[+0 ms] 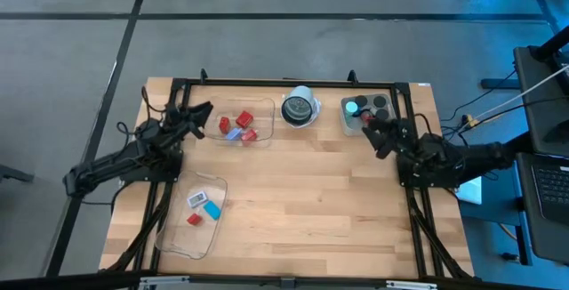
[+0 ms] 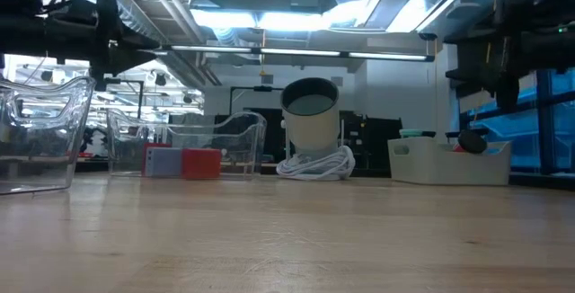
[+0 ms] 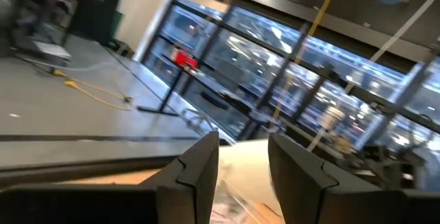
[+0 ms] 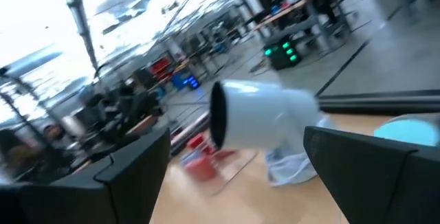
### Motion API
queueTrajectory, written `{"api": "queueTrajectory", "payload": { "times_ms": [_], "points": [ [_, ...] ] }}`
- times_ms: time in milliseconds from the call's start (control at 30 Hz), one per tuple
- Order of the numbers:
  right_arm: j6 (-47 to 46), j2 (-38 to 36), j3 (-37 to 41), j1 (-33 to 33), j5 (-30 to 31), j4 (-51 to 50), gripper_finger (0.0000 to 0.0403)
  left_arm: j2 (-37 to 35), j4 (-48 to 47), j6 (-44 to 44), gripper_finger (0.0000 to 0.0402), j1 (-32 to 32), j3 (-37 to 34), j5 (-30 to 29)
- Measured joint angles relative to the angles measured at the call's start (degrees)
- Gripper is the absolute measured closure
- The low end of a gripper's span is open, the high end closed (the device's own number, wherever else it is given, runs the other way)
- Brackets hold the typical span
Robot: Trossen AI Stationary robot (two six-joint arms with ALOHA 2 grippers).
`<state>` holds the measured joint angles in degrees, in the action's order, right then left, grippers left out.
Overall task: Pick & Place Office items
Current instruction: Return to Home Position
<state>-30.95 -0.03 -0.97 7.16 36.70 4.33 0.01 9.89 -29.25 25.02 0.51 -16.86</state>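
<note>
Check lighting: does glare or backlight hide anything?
High view: table evenly lit. Low view: ceiling lights silhouette the left arm and right arm. Left wrist view: bright windows beyond the left pincer. Right wrist view: glare behind the round white object.

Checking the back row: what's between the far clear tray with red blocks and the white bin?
A round white container stands between them, shown in the high view.

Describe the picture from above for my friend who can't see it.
Two robot arms flank a wooden table, left gripper mostly shut and right gripper open. Red blocks lie in the far clear tray, red, teal and pale-blue pieces in the near clear tray; a white bin holds a teal cap and black cylinders.
</note>
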Motion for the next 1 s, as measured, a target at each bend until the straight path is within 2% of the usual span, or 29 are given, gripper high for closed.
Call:
{"api": "queueTrajectory", "payload": {
  "times_ms": [567,733,1000],
  "points": [
    [0.08,0.00,0.00,-21.94,-0.08,-0.24,0.0067,-0.02,0.02,0.00,0.0279,22.06,0.00,-0.10],
    [0.05,0.00,0.00,-23.74,-0.11,-0.23,0.0067,-0.01,0.00,0.01,0.0279,24.55,0.00,-0.13],
    [0.05,0.00,0.02,-23.74,-0.11,-0.23,0.0067,0.02,0.00,0.01,0.0278,24.76,0.00,-0.13]
  ]
}}
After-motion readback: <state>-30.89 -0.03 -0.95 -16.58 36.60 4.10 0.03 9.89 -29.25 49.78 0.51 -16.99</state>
